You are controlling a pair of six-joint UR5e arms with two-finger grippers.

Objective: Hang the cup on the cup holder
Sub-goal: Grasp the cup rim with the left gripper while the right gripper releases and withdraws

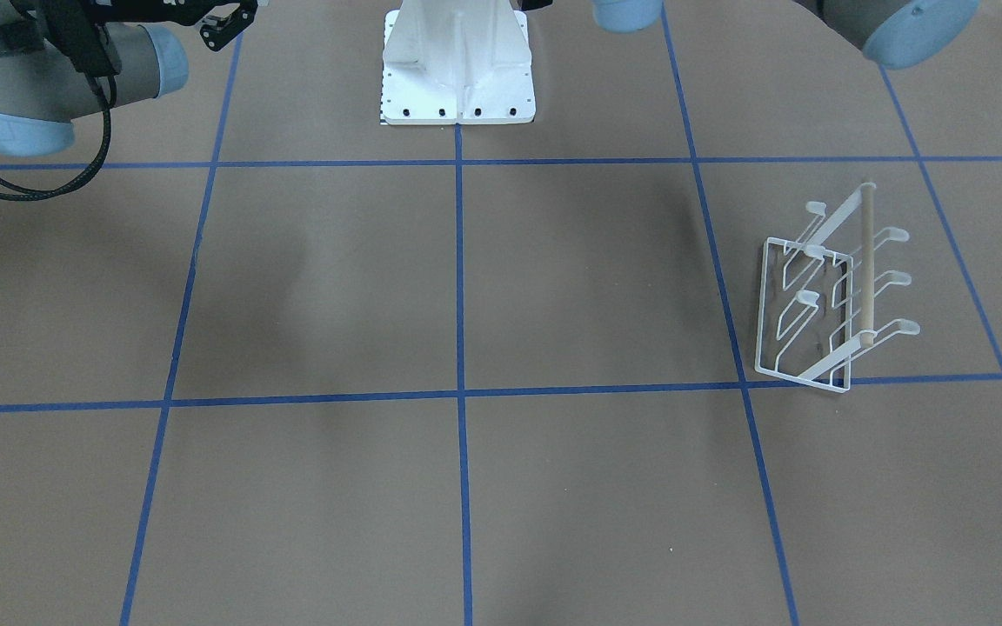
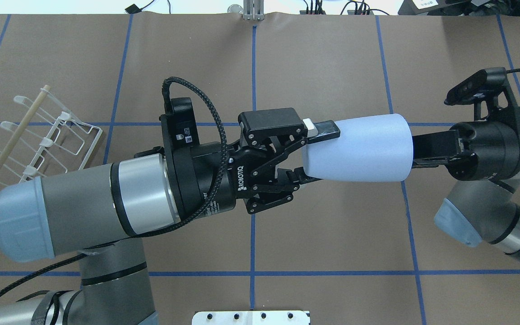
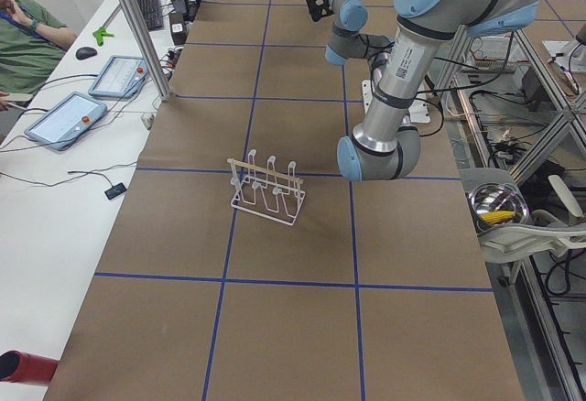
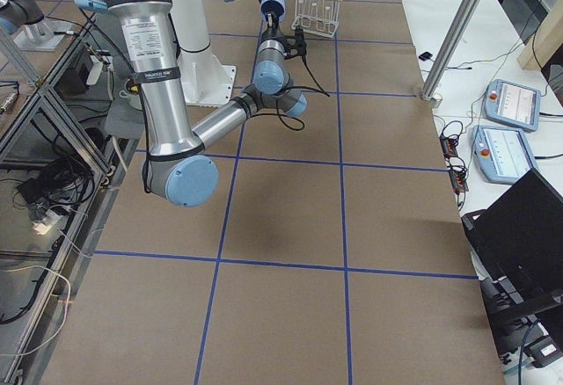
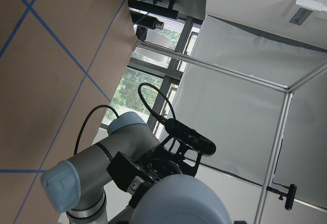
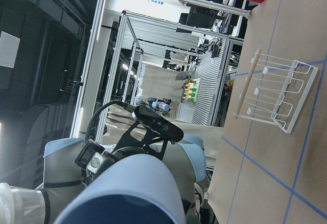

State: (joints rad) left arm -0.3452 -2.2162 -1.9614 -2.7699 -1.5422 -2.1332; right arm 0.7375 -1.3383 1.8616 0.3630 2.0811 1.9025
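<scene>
The light blue cup (image 2: pixel 359 149) lies on its side in the air above the table's middle, base toward my left arm, rim toward my right. My left gripper (image 2: pixel 314 151) has a finger on each side of the cup's base and is shut on it. My right gripper (image 2: pixel 422 150) reaches into the rim end and grips there; its fingertips are hidden by the cup. The cup also shows in the right side view (image 4: pixel 273 3), the left wrist view (image 5: pixel 184 203) and the right wrist view (image 6: pixel 133 188). The white wire cup holder (image 2: pixel 48 135) (image 1: pixel 831 296) (image 3: pixel 267 190) stands bare on the table's left side.
The white robot mounting base (image 1: pixel 457 78) sits at the table's near edge. The brown table (image 1: pixel 310 287) carries blue tape lines. An operators' desk with tablets (image 3: pixel 69 117) runs along the far side. My left forearm (image 2: pixel 84 207) passes close by the cup holder.
</scene>
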